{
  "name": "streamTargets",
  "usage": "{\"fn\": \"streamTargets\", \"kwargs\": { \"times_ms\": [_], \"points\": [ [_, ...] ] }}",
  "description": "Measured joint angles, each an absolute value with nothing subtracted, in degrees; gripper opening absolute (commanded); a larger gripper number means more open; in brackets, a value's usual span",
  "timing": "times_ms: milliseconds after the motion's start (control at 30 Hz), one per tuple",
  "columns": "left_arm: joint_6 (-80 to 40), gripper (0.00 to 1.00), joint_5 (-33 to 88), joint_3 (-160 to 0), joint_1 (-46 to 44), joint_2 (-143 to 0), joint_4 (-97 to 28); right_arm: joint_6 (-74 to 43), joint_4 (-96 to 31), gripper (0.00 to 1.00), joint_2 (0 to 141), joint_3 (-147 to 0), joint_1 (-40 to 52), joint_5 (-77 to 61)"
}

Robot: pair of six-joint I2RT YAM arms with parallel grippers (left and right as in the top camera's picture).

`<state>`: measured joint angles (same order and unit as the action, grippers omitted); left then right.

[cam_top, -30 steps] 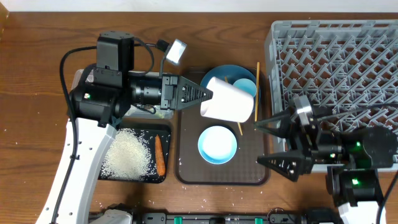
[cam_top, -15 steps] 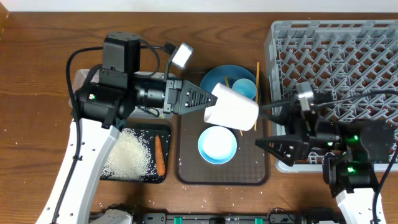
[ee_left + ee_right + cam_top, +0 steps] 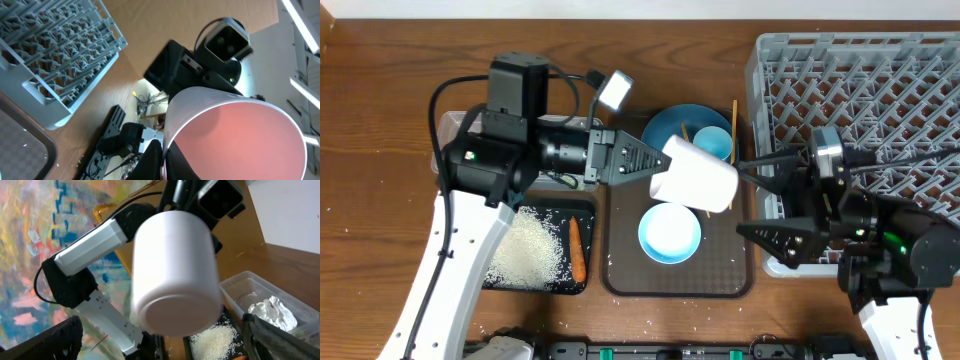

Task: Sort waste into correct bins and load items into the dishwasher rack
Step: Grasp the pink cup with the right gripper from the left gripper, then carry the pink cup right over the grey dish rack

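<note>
My left gripper (image 3: pixel 655 160) is shut on the rim of the pale pink cup (image 3: pixel 695 180) and holds it on its side above the brown tray; the cup fills the left wrist view (image 3: pixel 235 135) and the right wrist view (image 3: pixel 175 270). My right gripper (image 3: pixel 750 200) is open, its fingers either side of the cup's base, not touching. The dark-blue plate (image 3: pixel 670 125) holds the light-blue cup (image 3: pixel 715 142) and a chopstick. The light-blue bowl (image 3: pixel 670 232) sits on the tray. Rice (image 3: pixel 525 245) and the carrot (image 3: pixel 576 250) lie in the black tray. The napkin (image 3: pixel 270 312) lies in the clear tub.
The grey dishwasher rack (image 3: pixel 860 90) fills the right side. A second chopstick (image 3: pixel 734 115) lies along the brown tray's (image 3: pixel 620 270) right edge. Loose rice grains are scattered on the table near the front edge.
My left gripper has held the pink cup roughly in place. My right gripper has moved up and forward toward the cup's base.
</note>
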<state>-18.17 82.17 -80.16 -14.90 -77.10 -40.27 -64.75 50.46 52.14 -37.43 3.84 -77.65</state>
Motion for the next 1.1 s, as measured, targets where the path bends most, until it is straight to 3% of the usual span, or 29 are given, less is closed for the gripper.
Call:
{"fn": "streamTargets", "kwargs": {
  "times_ms": [233, 700, 767, 900, 1100],
  "points": [
    [-18.15, 0.06, 82.17, -80.16, -17.96, -77.1, -40.25, -65.08, 50.43, 0.99, 54.7, -37.43, 6.96, -76.01],
    [-18.15, 0.08, 80.62, -80.16, -18.24, -77.17, -40.27, -63.77, 52.42, 0.63, 55.11, -37.43, 10.59, -73.67],
    [-18.02, 0.17, 80.18, -80.16, -18.24, -77.17, -40.25, -63.77, 52.58, 0.56, 55.13, -37.43, 10.57, -73.3],
    [-18.06, 0.24, 78.78, -80.16, -18.24, -77.17, -40.32, -63.81, 52.58, 0.47, 55.13, -37.43, 10.59, -72.95],
    [-18.0, 0.35, 76.77, -80.16, -18.31, -77.17, -40.34, -63.81, 52.56, 0.45, 55.13, -37.43, 10.57, -72.58]
  ]
}}
